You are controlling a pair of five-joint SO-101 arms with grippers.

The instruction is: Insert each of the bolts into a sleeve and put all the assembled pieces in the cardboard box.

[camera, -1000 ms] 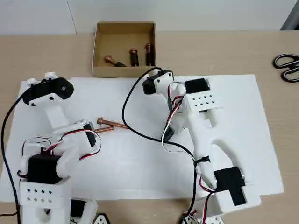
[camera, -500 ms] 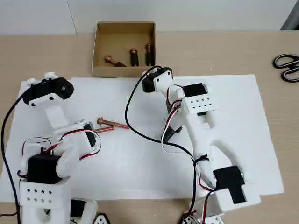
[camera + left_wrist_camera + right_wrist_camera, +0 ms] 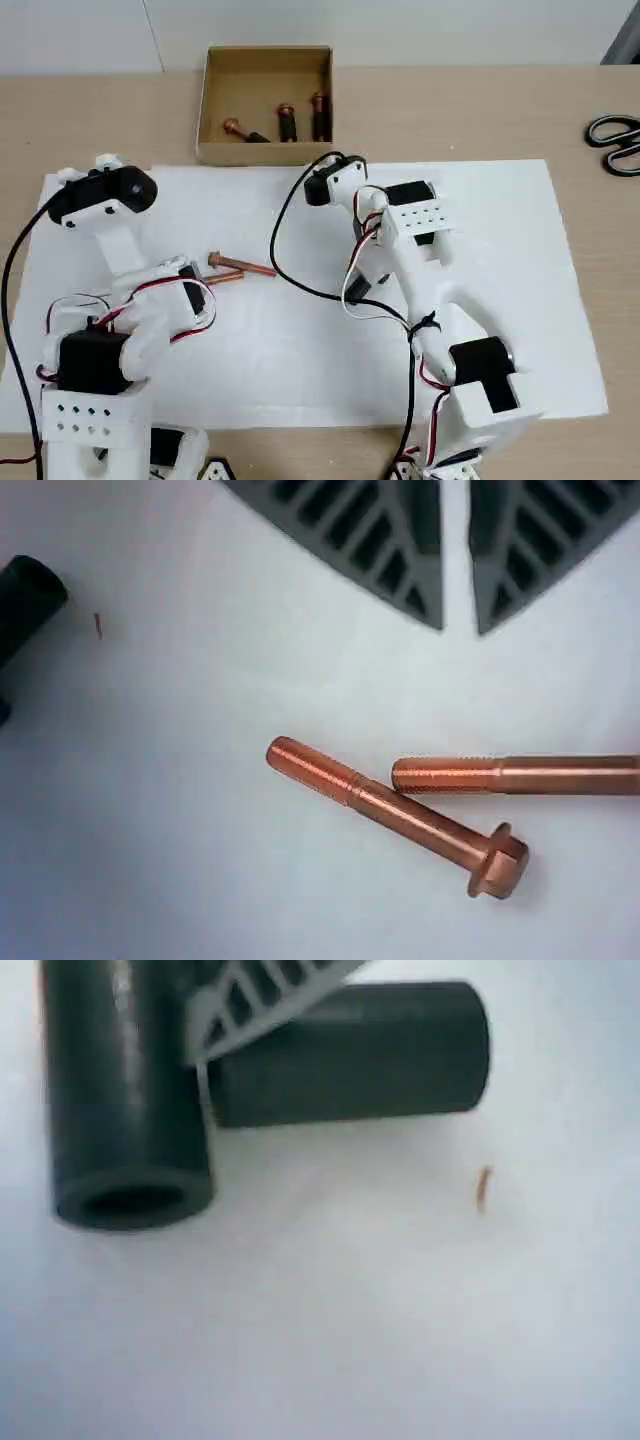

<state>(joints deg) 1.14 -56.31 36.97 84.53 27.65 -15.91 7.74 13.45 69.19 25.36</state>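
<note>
Two copper bolts [image 3: 238, 266] lie side by side on the white sheet [image 3: 300, 350]. My left gripper [image 3: 192, 288] hangs just left of them. In the left wrist view its jaws stand together over the sheet with only a thin slit between, holding nothing. One bolt [image 3: 400, 815] shows its hex head, and the other bolt [image 3: 520, 775] runs off the edge. My right gripper [image 3: 362, 280] is low under its folded arm, right at two black sleeves. One sleeve [image 3: 130, 1090] shows its open end and the other sleeve [image 3: 350, 1055] lies across behind it.
The cardboard box [image 3: 213, 100] stands past the sheet's far edge with three assembled pieces [image 3: 287, 122] inside. Scissors [image 3: 615, 140] lie at the far right of the table. A black cable [image 3: 280, 270] loops over the sheet beside the bolts.
The right arm has shifted only slightly, and its gripper has stayed in about the same spot. The left arm and both bolts have stayed put.
</note>
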